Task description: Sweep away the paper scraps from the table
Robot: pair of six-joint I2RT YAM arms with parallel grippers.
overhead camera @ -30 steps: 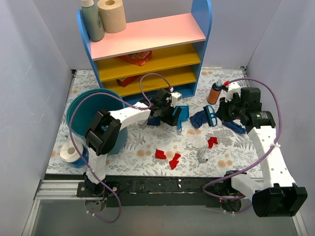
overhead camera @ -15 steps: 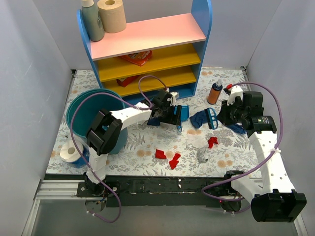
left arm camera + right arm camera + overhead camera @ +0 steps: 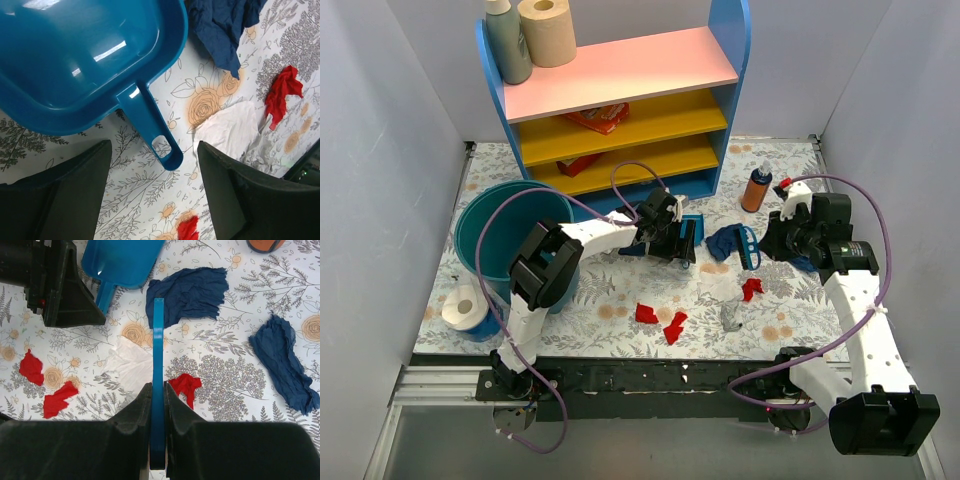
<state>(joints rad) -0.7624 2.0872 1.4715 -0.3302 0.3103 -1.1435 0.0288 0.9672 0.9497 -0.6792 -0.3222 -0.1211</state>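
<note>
- Your left gripper (image 3: 154, 146) stands wide, holding nothing. Its fingers (image 3: 75, 190) straddle the dustpan (image 3: 75, 55) handle with a gap on each side. This looks like a line-up for a grasp on the handle.
- The dustpan is smooth, glossy blue plastic: a shallow tray ahead of the left fingers, tapering to a narrow handle with a hang-hole at its end.
- Your right gripper (image 3: 157, 390) is clamped on the brush (image 3: 158, 340). From the wrist view it appears edge-on, as a thin blue strip pointing straight out from the jaws. It is likely held this way so that you can drag it sideways across the table (image 3: 225, 370).
- The scraps (image 3: 187, 292) all lie on the cloth, none in the dustpan.
- Relative to the brush: one dark blue scrap lies at its tip, and another (image 3: 285, 362) well to its right.
- One white scrap (image 3: 130, 362) lies just to its left, and one red scrap (image 3: 186, 386) just to its right.
- Two red scraps (image 3: 45, 385) lie farther to its left.
- The scraps are thin, crumpled and light. Expect them to slide or flip easily.
- The cloth is flat, printed with ferns and flowers.
</note>
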